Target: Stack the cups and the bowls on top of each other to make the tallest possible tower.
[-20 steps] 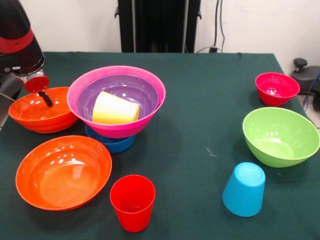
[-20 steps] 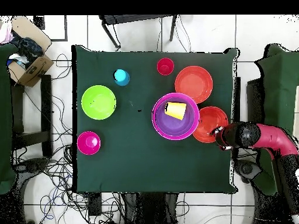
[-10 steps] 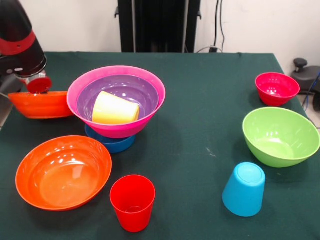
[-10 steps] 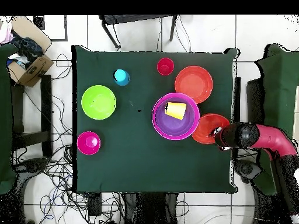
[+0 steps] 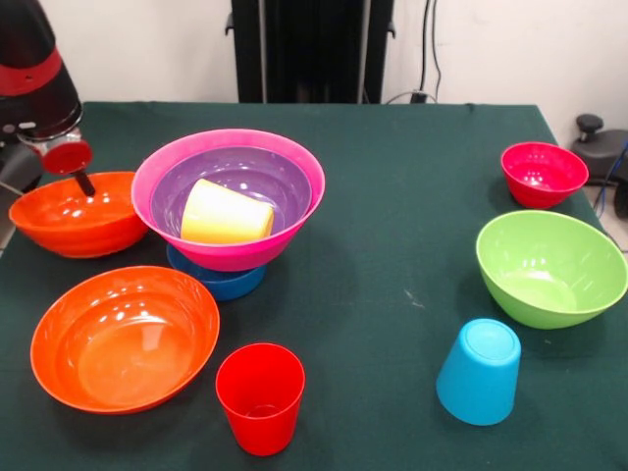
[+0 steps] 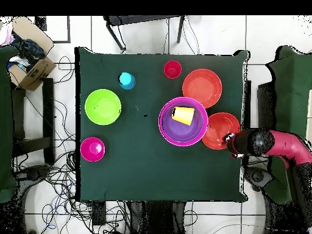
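My gripper (image 5: 80,182) (image 6: 231,139) is at the table's left edge in the front view, shut on the rim of an orange bowl (image 5: 69,221) (image 6: 217,129), one finger inside it. Beside it stands the tower: a magenta bowl (image 5: 245,257) holding a purple bowl (image 5: 245,169) (image 6: 183,125), with a yellow cup (image 5: 226,214) (image 6: 183,115) lying on its side inside, all resting on a small blue bowl (image 5: 221,283). A second orange bowl (image 5: 123,339) and an upright red cup (image 5: 260,397) stand in front. At right sit an upturned light blue cup (image 5: 479,371), a lime green bowl (image 5: 549,267) and a small crimson bowl (image 5: 543,174).
The held bowl reaches the edge of the green table (image 5: 392,245) and nearly touches the magenta bowl. In the overhead view a cardboard box (image 6: 30,64) sits on the floor off one table corner, among cables.
The orange bowl in my gripper tipped up at its near side a moment ago, hiding its inside. It now sits tipped so its inside shows, slightly further left than at first.
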### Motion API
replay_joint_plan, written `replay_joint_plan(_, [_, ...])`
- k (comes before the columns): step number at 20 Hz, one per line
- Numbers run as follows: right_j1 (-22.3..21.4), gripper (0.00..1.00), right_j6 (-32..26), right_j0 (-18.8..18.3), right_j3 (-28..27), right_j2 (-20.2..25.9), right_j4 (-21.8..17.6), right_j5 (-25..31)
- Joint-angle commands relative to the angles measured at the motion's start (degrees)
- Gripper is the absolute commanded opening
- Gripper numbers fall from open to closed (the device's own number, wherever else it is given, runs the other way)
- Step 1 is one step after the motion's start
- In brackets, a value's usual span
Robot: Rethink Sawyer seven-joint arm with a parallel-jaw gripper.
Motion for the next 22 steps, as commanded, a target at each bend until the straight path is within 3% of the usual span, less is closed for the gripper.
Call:
replay_joint_plan(1, [-0.92, 0.0, -15.38, 1.76, 2.55, -3.94, -6.13, -0.42])
replay_joint_plan(22, [-2.83, 0.0, -13.36, 1.15, 5.66, -3.27, -4.7, -0.77])
